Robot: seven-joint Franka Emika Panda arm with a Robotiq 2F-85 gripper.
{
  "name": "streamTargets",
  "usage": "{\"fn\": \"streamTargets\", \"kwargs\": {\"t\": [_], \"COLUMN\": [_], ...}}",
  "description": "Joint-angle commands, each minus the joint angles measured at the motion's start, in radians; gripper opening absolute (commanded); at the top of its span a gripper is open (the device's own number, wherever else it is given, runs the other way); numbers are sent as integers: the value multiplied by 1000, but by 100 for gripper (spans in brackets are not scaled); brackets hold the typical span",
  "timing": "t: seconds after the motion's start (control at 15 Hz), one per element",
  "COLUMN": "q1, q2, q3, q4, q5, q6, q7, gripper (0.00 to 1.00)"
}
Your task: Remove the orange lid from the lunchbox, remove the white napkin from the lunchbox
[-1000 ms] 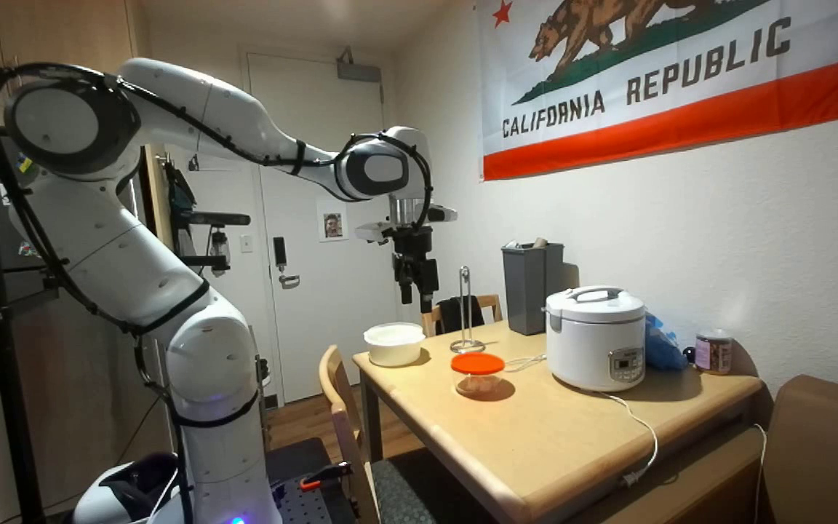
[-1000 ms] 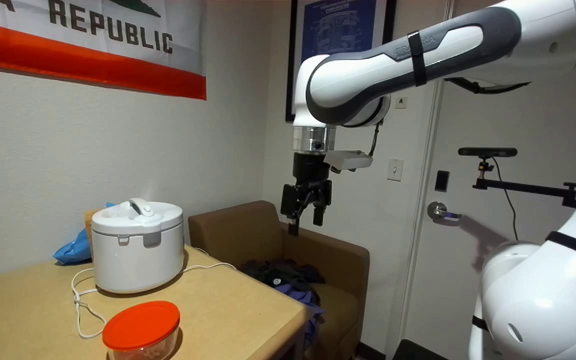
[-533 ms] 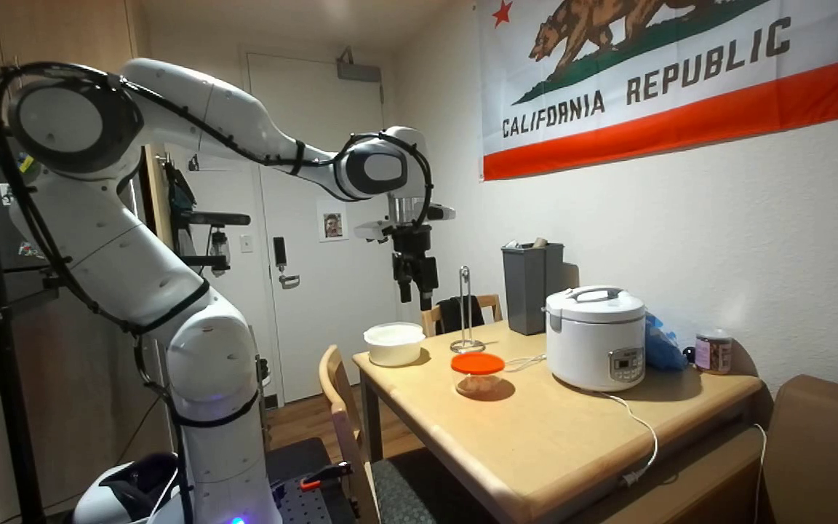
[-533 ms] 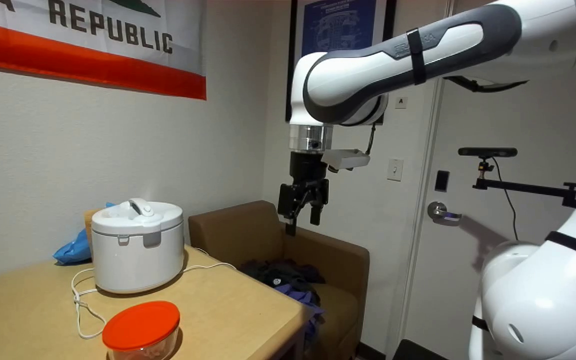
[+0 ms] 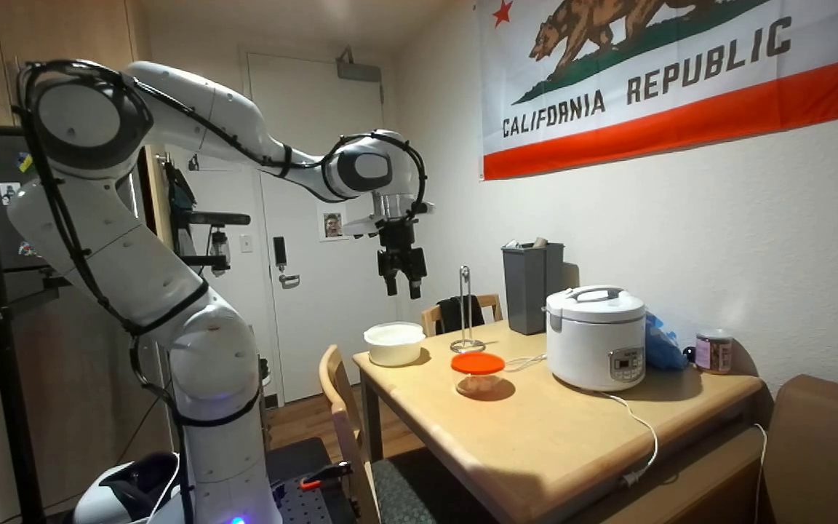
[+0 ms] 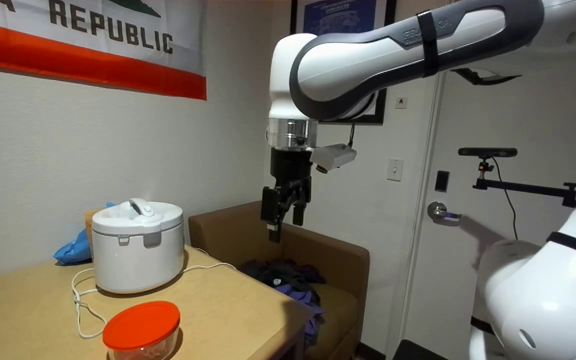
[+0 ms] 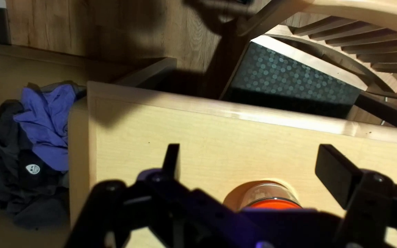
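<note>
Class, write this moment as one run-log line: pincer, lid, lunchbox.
pincer: open, holding nothing, higher than table | orange lid: on lunchbox | lunchbox: on table, contents unclear | lid removal: not yet done

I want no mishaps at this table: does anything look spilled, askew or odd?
One oddity: in an exterior view, a plug hangs off the table by the cooker, apparently unplugged. Nothing looks spilled; the lid sits straight on the lunchbox.

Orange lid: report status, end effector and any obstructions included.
End effector open, nothing held. Lid on lunchbox. Cord beside lunchbox, not across lid.
</note>
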Motion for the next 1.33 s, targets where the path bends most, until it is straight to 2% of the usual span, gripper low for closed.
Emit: {"fn": "streamTargets", "kwargs": {"t": [0.0, 0.27, 0.33, 0.4, 0.6, 0.67, 0.8, 1.0, 1.27], "q1": [45, 94, 99, 101, 109, 113, 128, 191, 268], "q2": [25, 56, 41, 31, 34, 39, 79, 189, 364], "q3": [33, 90, 86, 76, 82, 56, 53, 72, 146], "q4": [54, 121, 121, 84, 102, 90, 92, 148, 293], "q5": [-33, -102, -120, -88, -109, -66, -17, 92, 120], "q6": [-46, -75, -72, -39, -44, -31, -13, 48, -2], "q7": [-33, -79, -98, -56, -72, -78, -88, -157, -229], "gripper": [100, 100, 100, 100, 100, 100, 100, 100, 100]}}
